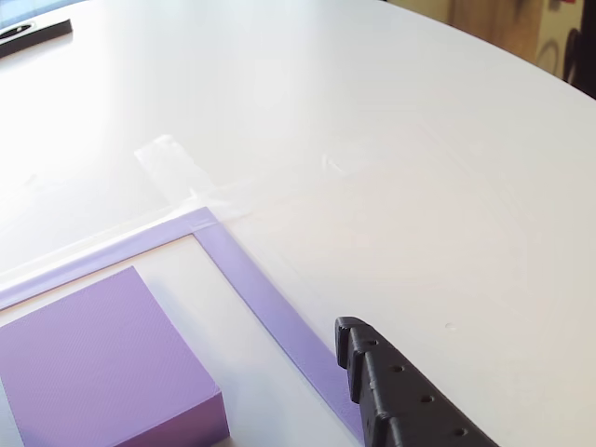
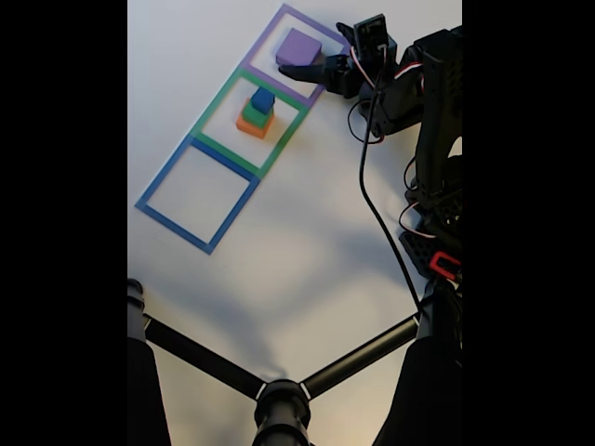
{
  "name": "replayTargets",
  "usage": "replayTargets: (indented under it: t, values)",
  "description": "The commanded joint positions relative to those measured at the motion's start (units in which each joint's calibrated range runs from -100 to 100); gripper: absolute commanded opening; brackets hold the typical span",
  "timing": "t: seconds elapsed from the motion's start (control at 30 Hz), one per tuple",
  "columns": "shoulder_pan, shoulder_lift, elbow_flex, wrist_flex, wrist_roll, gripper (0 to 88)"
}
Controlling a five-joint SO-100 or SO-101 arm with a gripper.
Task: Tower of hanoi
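In the fixed view we log, left to right on the white bench point(image 2: 307, 232): an empty blue square outline point(image 2: 197, 195), a green square outline point(image 2: 249, 121) holding a stack with an orange block point(image 2: 253, 125) at the bottom, a green block point(image 2: 256, 114) on it and a blue block point(image 2: 263, 98) on top, then a purple square outline point(image 2: 296, 46) with a purple block point(image 2: 298, 46) inside. The claw point(image 2: 296, 70) sits just beside the purple block, at its lower edge; we cannot tell whether its fingers are spread or pressed together. In the other view, the purple block point(image 1: 102, 368) lies at lower left, a dark claw finger point(image 1: 400, 396) crossing the outline's strip point(image 1: 261, 289) at lower right.
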Motion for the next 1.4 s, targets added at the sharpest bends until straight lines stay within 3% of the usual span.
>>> replayTargets:
  t: [0.0, 1.1, 1.37]
  values:
    - [-1.3, -0.3, -2.1, -1.7, 0.0, 53.1]
    - [-2.8, 2.7, -4.0, -2.3, 0.0, 44.2]
    - [-2.6, 4.1, -5.8, -2.6, 0.0, 38.5]
